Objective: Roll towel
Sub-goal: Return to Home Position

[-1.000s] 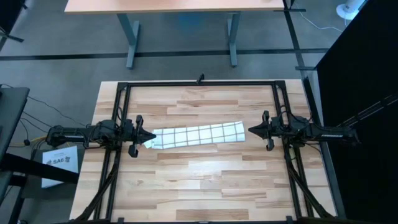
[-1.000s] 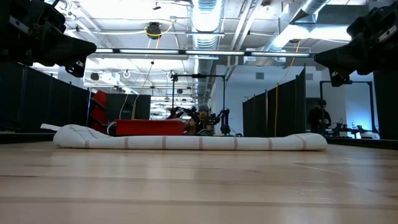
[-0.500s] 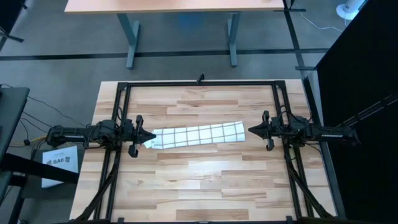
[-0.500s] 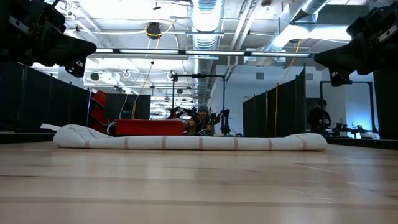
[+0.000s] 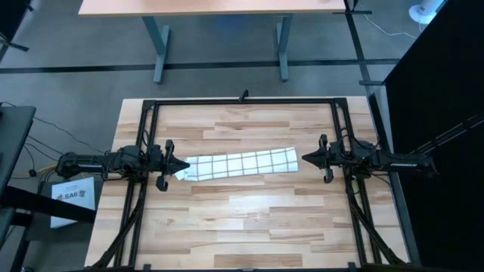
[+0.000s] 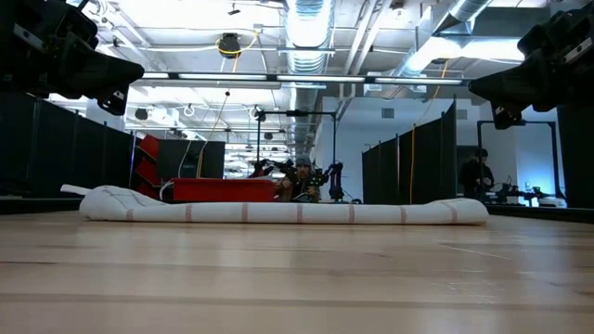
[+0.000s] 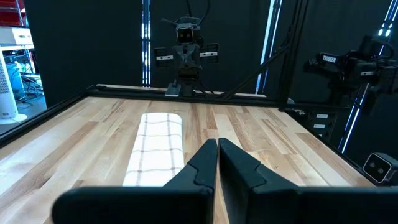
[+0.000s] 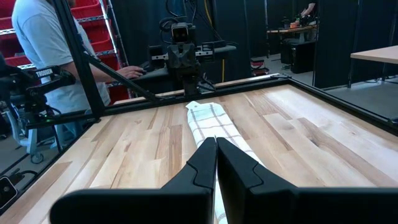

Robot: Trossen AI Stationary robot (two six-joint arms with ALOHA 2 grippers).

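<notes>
The towel [image 5: 240, 164] lies as 1 long narrow strip across the middle of the table [image 5: 249, 219], between the left gripper [image 5: 184, 166] and right gripper [image 5: 305, 157] (both raised above it), each with fingers pressed together, holding nothing.

A wooden plank table [image 5: 242, 219] is enclosed by a black metal frame [image 5: 242, 101]. A second desk [image 5: 219, 6] is located beyond it. A person in a light shirt [image 8: 37, 50] is positioned near red bins [image 8: 93, 15].
</notes>
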